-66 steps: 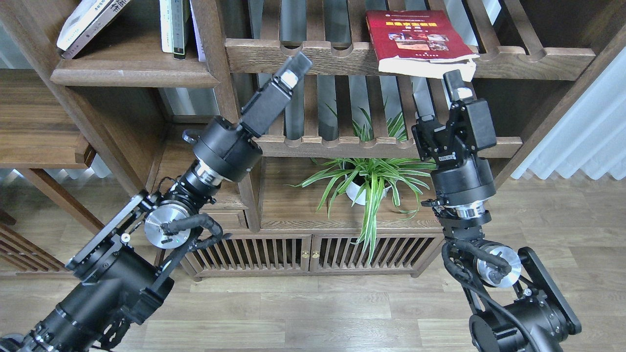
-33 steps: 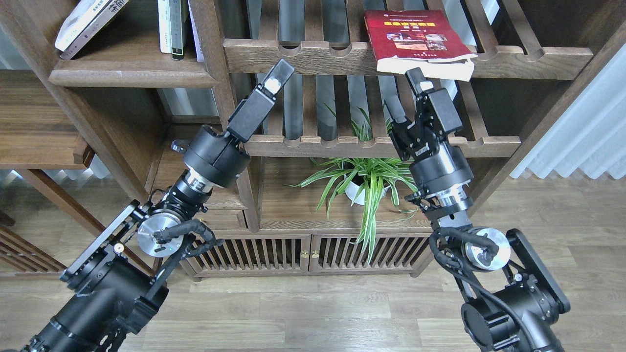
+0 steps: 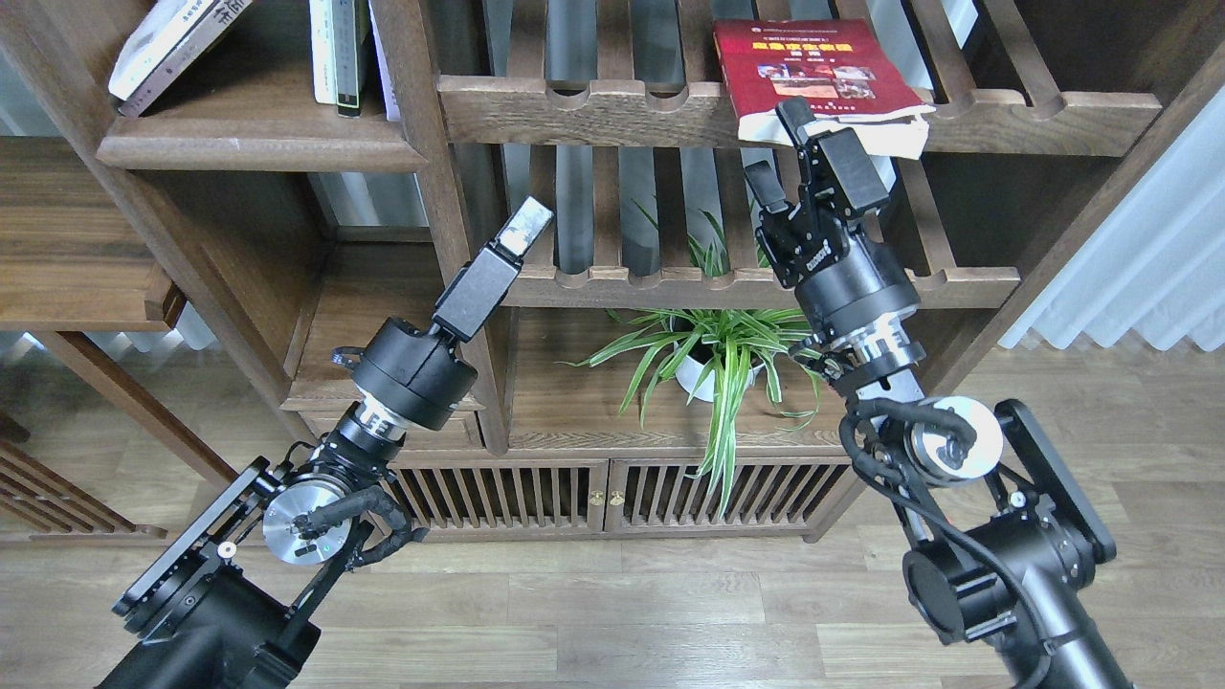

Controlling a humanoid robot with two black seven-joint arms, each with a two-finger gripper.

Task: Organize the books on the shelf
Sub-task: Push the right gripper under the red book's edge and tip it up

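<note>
My right pincer (image 3: 777, 144), upper right of centre, fingers spread, upper tip at the lower left corner of the red book (image 3: 818, 77); contact unclear. That book lies flat on the slatted rack (image 3: 593, 110) at top, front edge overhanging the rail. My left pincer (image 3: 526, 222), centre-left, seen edge-on, can't tell if spread or pressed together, holding nothing. Solid shelf (image 3: 258, 148) upper left carries a leaning book (image 3: 167, 43) and thin upright volumes (image 3: 340, 53). Potted plant (image 3: 713, 359) lower centre.
</note>
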